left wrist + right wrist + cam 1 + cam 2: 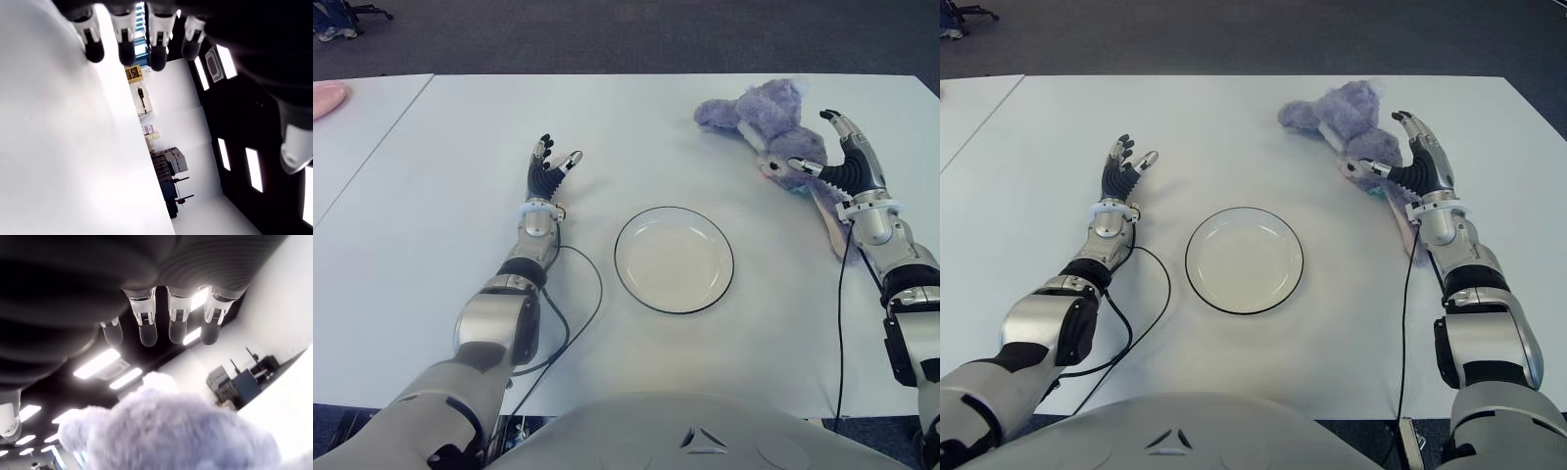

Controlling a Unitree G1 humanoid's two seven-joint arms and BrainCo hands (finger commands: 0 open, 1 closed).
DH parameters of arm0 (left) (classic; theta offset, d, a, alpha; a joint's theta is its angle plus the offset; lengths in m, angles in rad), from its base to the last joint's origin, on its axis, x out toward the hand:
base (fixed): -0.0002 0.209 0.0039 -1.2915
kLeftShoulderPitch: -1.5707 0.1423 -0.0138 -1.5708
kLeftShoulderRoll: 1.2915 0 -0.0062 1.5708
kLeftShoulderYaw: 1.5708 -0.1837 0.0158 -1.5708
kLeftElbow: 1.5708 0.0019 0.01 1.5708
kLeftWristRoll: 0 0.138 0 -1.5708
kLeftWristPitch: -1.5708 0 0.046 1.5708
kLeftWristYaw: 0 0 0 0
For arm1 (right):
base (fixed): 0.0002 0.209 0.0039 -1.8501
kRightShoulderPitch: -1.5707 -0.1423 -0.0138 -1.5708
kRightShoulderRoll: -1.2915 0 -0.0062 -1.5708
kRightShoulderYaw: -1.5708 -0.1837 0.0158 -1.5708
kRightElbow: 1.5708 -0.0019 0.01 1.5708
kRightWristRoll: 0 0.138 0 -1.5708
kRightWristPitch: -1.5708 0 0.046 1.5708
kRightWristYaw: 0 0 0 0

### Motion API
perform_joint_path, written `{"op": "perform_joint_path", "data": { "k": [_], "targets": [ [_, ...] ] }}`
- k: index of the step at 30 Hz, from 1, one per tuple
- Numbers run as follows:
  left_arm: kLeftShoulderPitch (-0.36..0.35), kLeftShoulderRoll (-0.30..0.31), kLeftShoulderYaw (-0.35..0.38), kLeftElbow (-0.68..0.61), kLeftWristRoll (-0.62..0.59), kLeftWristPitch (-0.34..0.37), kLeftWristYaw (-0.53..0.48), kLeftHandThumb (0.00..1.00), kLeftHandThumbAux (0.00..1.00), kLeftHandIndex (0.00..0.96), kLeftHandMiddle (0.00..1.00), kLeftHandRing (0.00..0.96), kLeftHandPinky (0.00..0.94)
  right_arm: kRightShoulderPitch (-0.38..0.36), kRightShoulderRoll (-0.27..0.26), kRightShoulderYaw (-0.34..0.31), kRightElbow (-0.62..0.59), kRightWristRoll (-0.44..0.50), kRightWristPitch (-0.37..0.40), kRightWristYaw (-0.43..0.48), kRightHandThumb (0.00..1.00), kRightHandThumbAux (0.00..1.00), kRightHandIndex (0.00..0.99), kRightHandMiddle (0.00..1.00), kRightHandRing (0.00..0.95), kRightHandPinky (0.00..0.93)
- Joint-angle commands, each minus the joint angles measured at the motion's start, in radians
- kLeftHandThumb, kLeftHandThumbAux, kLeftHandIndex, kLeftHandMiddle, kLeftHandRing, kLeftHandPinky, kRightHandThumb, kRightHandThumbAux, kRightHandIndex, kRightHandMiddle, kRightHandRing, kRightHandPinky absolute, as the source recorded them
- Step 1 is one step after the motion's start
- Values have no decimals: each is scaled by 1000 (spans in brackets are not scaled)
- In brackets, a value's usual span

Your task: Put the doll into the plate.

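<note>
A purple plush doll (759,119) lies on the white table (636,127) at the far right, a pale limb trailing toward the front. Directly right of the doll is my right hand (830,157), fingers spread and holding nothing; its thumb tip sits at the doll's face. The right wrist view shows straight fingers (176,328) above the doll's fur (166,431). A round plate (674,259) with a dark rim sits at the table's middle, front of the doll and to its left. My left hand (551,162) shows left of the plate, fingers spread.
A black cable (573,313) loops on the table beside my left forearm, close to the plate's left rim. Another cable (839,323) runs along my right forearm. A second white table (352,147) adjoins at the left, with a pink object (327,98) on it.
</note>
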Motion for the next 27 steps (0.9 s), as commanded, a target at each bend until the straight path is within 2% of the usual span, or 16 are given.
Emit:
{"op": "perform_joint_path", "data": {
  "k": [1, 16, 27],
  "targets": [
    [186, -42, -20, 121, 23, 119, -14, 0, 504, 52, 109, 78, 0, 32, 54, 26, 18, -15, -5, 29, 110, 454, 56, 0, 0, 0],
    [189, -44, -19, 120, 23, 115, -14, 0, 504, 51, 110, 76, 2, 48, 90, 92, 52, -73, 2, -2, 83, 389, 44, 0, 0, 0],
    [190, -45, -18, 120, 23, 115, -8, 0, 505, 58, 118, 85, 1, 66, 122, 123, 79, -77, 6, -16, 130, 460, 58, 0, 0, 25]
  ]
}}
